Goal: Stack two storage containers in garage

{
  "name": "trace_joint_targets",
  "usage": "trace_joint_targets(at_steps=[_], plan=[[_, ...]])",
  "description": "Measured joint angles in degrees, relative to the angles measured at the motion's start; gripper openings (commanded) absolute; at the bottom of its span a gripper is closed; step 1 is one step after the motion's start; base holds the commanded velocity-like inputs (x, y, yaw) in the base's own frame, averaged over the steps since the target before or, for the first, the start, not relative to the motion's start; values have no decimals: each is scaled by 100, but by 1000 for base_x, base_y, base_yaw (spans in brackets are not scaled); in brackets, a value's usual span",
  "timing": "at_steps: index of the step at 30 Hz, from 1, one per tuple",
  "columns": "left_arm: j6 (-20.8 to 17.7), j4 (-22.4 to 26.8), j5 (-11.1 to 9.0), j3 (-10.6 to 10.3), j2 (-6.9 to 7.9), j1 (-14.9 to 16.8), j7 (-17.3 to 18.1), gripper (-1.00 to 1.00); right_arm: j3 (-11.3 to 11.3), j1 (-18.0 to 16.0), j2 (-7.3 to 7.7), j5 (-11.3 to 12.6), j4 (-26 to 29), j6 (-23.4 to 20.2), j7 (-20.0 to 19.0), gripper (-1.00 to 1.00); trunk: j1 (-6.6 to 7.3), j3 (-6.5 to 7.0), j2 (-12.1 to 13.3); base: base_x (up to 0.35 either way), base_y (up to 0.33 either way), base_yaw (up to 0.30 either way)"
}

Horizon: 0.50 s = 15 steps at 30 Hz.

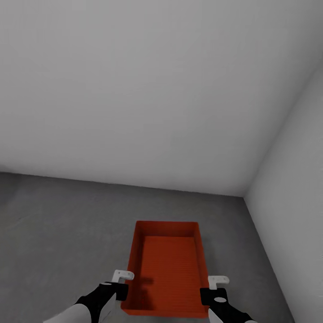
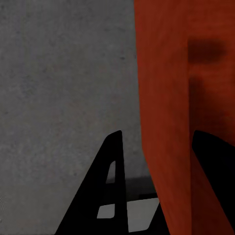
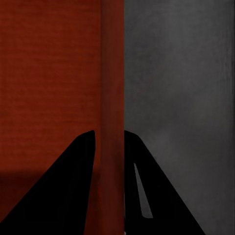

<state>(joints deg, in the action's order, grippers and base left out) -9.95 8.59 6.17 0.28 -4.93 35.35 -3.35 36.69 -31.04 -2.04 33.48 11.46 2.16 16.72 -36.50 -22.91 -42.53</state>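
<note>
1. The left gripper is straddling the bin's left wall near its front corner. In the left wrist view one finger is sitting outside the wall and the other inside, with a gap showing on the outer side, so the jaws are looking apart rather than clamped.
2. The bin is sitting low over the floor of the garage, near the corner where the two pale walls are meeting. Whether it is resting on the concrete or hanging just above it, I cannot tell.
3. The bin is carrying nothing: its ribbed bottom is showing bare, and no second bin is lying in or under it that I can make out.
4. The right gripper is pinching the right wall, its two fingers lying tight against either face, so it is clamped on the bin.
5. To do this step well, I judge both sides should be lowered evenly, keeping the bin level and square, then freed together, leaving room for stacking.
</note>
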Motion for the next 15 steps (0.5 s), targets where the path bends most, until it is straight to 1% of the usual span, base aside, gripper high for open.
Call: trace_joint_targets(at_steps=[11,15], plan=[[3,2,0,0,0,0,0,-100,-8,0,3,-11,2,-1,-2,-100,0,0,0,322,0,-243],[2,1,4,0,1,-1,0,-100,6,-1,7,5,1,-2,-4,-100,0,0,0,322,0,-82]])
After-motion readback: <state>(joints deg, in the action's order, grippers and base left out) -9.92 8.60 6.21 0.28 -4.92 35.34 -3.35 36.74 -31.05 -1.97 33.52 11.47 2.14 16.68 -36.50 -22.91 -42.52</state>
